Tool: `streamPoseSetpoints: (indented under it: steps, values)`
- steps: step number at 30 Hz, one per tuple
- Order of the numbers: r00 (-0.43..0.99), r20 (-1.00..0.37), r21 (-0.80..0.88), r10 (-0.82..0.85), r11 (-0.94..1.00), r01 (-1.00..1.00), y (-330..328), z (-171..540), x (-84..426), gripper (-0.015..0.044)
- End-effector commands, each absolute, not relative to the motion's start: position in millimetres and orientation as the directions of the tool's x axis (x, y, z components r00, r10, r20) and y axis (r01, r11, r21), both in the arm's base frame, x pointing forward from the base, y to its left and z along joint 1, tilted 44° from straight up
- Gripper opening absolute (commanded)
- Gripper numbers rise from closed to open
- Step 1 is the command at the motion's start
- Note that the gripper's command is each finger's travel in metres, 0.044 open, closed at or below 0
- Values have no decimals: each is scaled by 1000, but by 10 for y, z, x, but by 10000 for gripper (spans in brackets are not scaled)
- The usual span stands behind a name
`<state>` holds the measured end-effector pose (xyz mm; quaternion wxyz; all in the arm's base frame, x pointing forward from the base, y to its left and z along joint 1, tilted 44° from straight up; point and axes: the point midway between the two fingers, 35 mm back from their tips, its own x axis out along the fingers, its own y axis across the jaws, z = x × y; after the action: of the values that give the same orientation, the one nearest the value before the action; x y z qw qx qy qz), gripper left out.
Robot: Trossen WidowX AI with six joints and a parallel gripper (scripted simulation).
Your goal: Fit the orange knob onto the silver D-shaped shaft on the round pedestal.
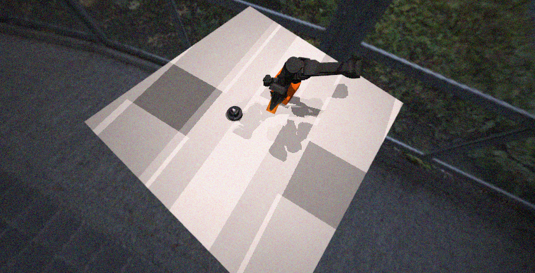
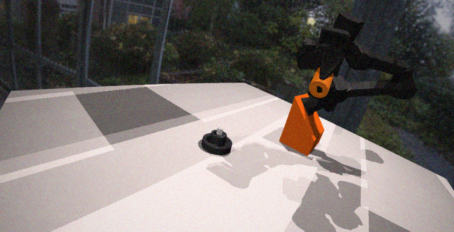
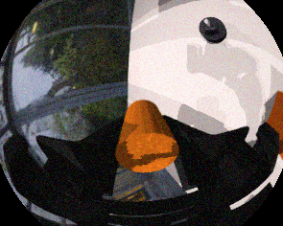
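Observation:
The orange knob is held in the air by my gripper, which is shut on it. The knob is tilted, its underside facing the exterior camera. That view shows the D-shaped hole, its flat side on the left. The black round pedestal stands on the table, to the left of the gripper in the top and exterior views. Its short silver shaft points up, bare. The shaft's flat side cannot be made out. One finger is partly hidden in the exterior view.
An orange angular block stands on the table, just below and behind the held knob in the exterior view. The arm partly covers it in the top view. Shadows of the arm fall across the table.

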<state>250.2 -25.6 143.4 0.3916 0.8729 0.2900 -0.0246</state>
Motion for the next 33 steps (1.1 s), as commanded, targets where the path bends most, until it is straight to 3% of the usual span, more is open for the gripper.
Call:
streamPoseSetpoints:
  steps: [1, 23, 33]
  values:
    - [832, -268, 675, 486, -521, 522, -262, 1449, 2508, 0]
    - [830, -271, 677, 487, -517, 525, -237, 1428, 2514, 0]
    - [744, -373, 629, 555, -438, 642, -140, 1330, 2564, 0]
